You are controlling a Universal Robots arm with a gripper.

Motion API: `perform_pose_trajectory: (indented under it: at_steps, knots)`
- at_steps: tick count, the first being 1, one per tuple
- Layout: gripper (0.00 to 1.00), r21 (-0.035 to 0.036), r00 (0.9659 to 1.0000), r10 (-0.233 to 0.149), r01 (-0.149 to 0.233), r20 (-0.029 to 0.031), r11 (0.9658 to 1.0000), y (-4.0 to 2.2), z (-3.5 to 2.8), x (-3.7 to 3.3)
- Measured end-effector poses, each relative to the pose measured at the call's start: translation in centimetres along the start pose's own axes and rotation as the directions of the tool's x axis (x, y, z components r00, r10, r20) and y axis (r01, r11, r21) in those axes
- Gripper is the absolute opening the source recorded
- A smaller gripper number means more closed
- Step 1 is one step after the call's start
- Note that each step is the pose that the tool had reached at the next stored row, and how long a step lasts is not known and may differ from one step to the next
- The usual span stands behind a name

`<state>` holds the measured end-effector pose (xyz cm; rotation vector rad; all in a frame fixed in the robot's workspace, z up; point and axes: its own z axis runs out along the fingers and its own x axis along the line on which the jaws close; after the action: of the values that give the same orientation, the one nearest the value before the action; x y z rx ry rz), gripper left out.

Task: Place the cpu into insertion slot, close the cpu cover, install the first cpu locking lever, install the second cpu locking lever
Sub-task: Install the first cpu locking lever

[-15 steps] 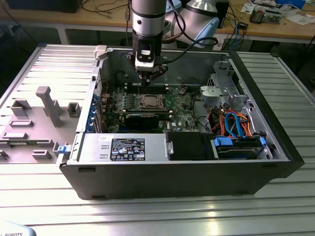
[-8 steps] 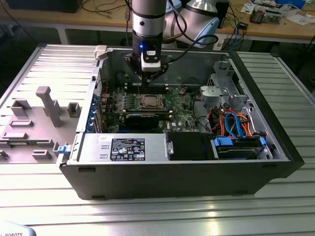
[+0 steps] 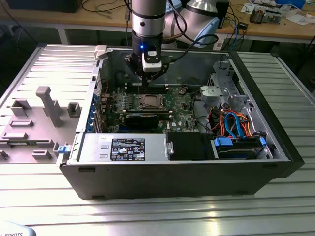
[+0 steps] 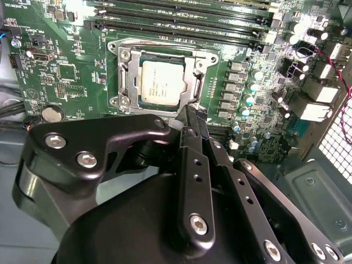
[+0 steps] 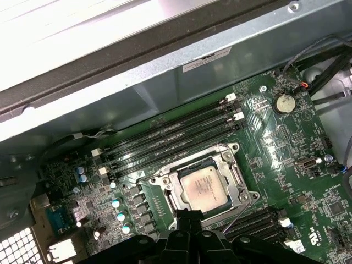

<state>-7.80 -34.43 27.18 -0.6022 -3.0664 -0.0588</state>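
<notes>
The cpu (image 4: pixel 162 82) (image 5: pixel 201 187) lies flat in the insertion slot (image 4: pixel 124 77) (image 5: pixel 159 181) on the green motherboard, silver top up. Around it lies the cpu cover (image 4: pixel 190 82) (image 5: pixel 231 176), down flat, with the chip showing through its window. A thin lever wire (image 5: pixel 236 217) runs along one side of the socket; I cannot tell whether it is latched. My gripper (image 3: pixel 146 78) (image 4: pixel 190 113) (image 5: pixel 190 213) hangs just above the socket's edge, its black fingers pressed together with nothing between them. In the exterior view the socket (image 3: pixel 147 101) sits right below the tool.
Long black memory slots (image 5: pixel 170 137) (image 4: pixel 181 22) run beside the socket, and a coin battery (image 5: pixel 283 103) lies nearby. The case wall (image 3: pixel 162 59) rises behind the arm. A power supply (image 3: pixel 123 147) and a drive cage with blue cables (image 3: pixel 236 128) fill the case's front. A grey fixture (image 3: pixel 44 113) stands on the exterior view's left.
</notes>
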Motion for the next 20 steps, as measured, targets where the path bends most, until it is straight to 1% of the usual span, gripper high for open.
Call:
perform_pose_trajectory:
  at_steps: [8, 11, 12, 14, 15, 16, 17, 20]
  knots:
    - [0.11, 0.0001, 1.0, -0.004, 0.004, 0.0, 1.0, -0.01, 0.0, 0.0]
    - [0.11, 0.0003, 0.9999, -0.016, 0.016, -0.0005, 0.9999, -0.02, 0.0, 0.0]
    - [0.11, 0.0008, 0.9995, -0.031, 0.031, -0.001, 0.9995, -0.03, 0.0, 0.0]
    - [0.11, 0.0019, 0.9966, -0.083, 0.083, -0.0028, 0.9966, -0.03, 0.03, 0.01]
    - [0.11, 0.0024, 0.9935, -0.113, 0.113, -0.0039, 0.9935, -0.03, 0.05, 0.01]
    - [0.11, 0.0029, 0.9907, -0.136, 0.136, -0.0047, 0.9907, -0.03, 0.05, 0.01]
    - [0.11, 0.0028, 0.9902, -0.14, 0.14, -0.0049, 0.9902, -0.04, 0.06, 0.01]
    - [0.11, 0.0029, 0.9901, -0.14, 0.14, -0.0049, 0.9901, -0.04, 0.06, 0.01]
